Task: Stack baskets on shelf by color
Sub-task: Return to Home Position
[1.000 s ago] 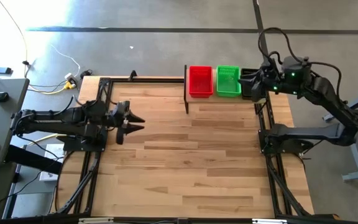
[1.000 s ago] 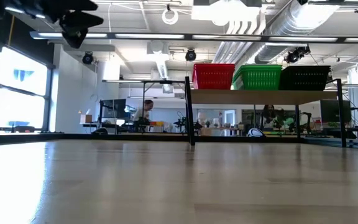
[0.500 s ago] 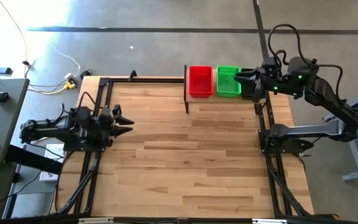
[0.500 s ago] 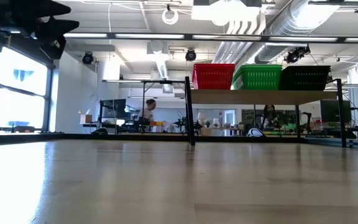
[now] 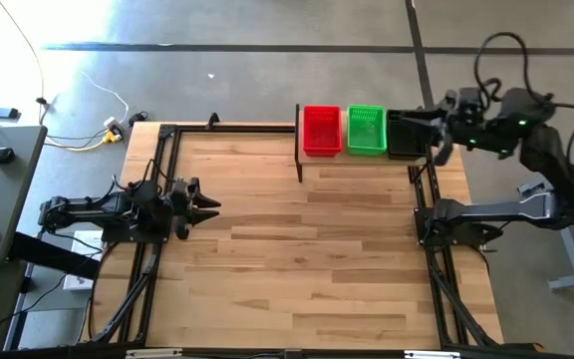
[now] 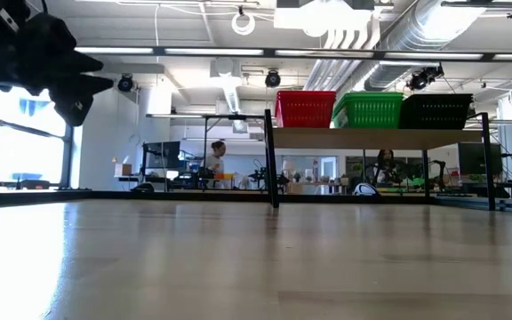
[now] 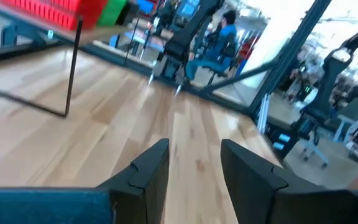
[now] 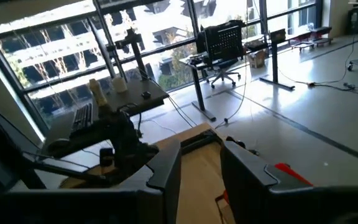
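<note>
You have all 3 colours on the shelf [image 6: 372, 138] at the far edge of the table [image 5: 297, 259], standing side by side in a row: the red baskets [image 5: 321, 131] at the left end, the green baskets [image 5: 366, 130] in the middle and the black baskets [image 5: 401, 138] at the right end, each stack touching or just beside its neighbour. From the low view the 3 stacks reach about the same height, but you cannot count how many are nested in each. The left gripper [image 5: 205, 200] hangs over the left side of the table, well apart from the shelf, its fingers spread with nothing between them. The right gripper [image 5: 422, 125] is raised by the shelf's right end, close to the black baskets, and its wrist view shows its fingers likewise parted and empty. The sorting looks finished, so what is left is to bring both arms back to rest. If you must handle a basket again, expect it to be very light and somewhat springy: thin mesh plastic will likely bow under a hard squeeze and slide on the smooth board. Your best hold is probably over 1 wall at the rim, where the plastic looks stiffest, 1 finger inside and 1 outside. Nested baskets may cling together, so lift slowly and watch whether the 1 below comes up too.
</note>
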Robot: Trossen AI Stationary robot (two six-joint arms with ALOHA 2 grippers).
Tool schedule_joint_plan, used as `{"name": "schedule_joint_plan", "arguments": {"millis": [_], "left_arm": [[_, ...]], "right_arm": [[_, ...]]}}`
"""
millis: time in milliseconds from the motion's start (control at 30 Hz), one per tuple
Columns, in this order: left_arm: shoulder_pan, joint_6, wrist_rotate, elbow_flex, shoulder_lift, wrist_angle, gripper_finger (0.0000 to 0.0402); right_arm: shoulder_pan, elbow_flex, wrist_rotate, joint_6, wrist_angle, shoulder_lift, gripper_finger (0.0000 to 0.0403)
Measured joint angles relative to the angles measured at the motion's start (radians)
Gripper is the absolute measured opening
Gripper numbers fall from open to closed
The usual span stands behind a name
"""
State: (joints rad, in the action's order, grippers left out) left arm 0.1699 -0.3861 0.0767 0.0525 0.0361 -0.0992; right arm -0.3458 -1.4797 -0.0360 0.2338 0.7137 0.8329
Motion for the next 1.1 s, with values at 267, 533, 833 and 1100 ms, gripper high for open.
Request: {"name": "schedule_joint_plan", "arguments": {"millis": [267,533,833,1100], "left_arm": [[0.0,-0.049,-0.044,-0.003,0.0,0.017,0.0135],[0.0,-0.056,-0.065,-0.003,0.0,0.015,0.0135],[0.0,-0.056,-0.063,-0.003,0.0,0.014,0.0135],[0.0,-0.056,-0.063,-0.003,0.0,0.015,0.0135]], "right_arm": [[0.0,0.138,0.0,-0.13,0.128,-0.104,0.0099],[0.0,0.542,-0.002,-0.057,-0.07,-0.3,0.0099],[0.0,0.864,-0.077,0.022,-0.298,-0.443,0.0099],[0.071,1.054,-0.072,0.033,-0.426,-0.522,0.0099]]}}
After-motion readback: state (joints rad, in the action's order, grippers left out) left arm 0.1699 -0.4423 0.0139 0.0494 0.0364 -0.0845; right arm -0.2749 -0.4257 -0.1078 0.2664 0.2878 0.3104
